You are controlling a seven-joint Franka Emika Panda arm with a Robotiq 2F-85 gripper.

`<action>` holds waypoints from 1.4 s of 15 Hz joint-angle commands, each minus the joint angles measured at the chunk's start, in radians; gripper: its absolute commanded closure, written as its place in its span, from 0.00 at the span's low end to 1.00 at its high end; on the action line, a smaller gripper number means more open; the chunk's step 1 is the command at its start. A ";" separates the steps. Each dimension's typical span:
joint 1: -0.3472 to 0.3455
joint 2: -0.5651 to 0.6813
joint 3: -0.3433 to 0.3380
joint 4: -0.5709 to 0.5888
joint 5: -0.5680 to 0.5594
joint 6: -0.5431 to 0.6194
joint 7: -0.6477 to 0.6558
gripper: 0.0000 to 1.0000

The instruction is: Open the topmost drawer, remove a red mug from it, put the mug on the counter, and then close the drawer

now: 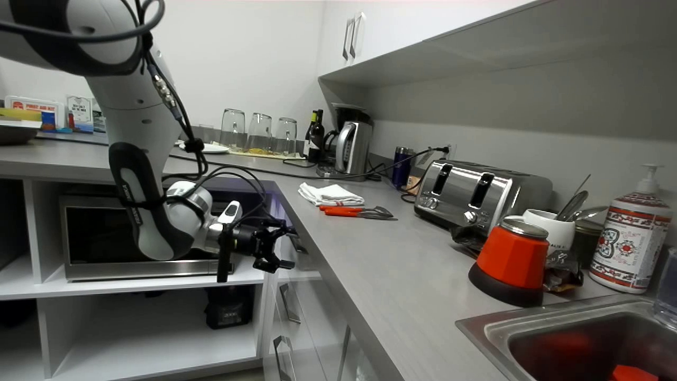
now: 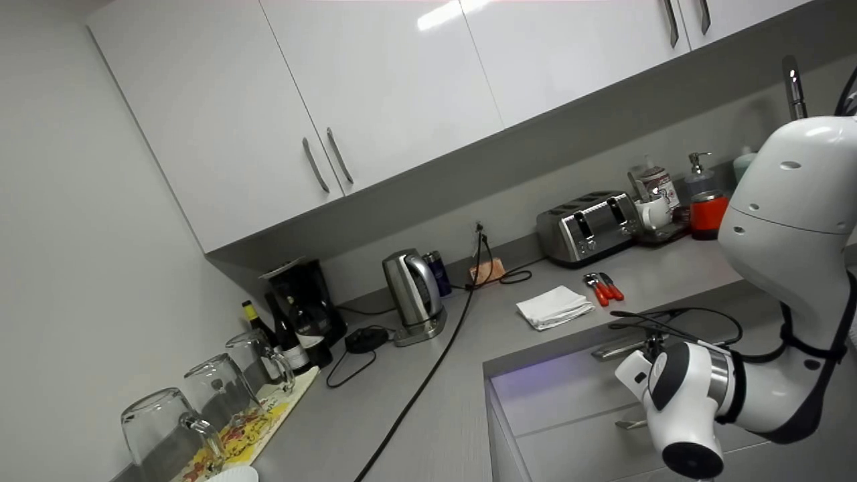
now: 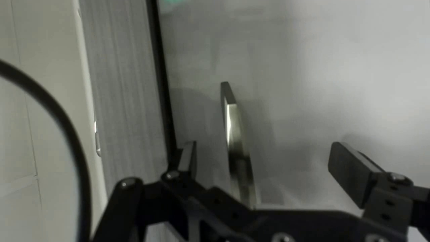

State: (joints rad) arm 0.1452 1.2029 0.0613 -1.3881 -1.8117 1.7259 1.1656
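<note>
The long white topmost drawer [image 3: 295,77] is seen closed beneath the light-grey L-shaped table [image 1: 381,264], its contents hidden! Up on the table, metal utensils [image 1: 573,206] are held in a round white mug [image 1: 558,233], and a red object [image 1: 632,373] is partly shown inside the stainless-steel sink [image 1: 476,327]. And the white-and-black jointed arm [image 1: 132,111] is bent low beside the table's edge, its black gripper [image 3: 263,153] aimed at the drawer front, jaws parted wide, with the slim metal bar handle [image 3: 235,132] framed between them in the wrist view!
</note>
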 commanded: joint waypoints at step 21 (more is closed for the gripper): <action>0.097 -0.004 -0.040 -0.009 0.058 -0.115 0.068 0.97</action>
State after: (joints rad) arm 0.1839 1.2366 0.0328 -1.3011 -1.7421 1.6700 1.1674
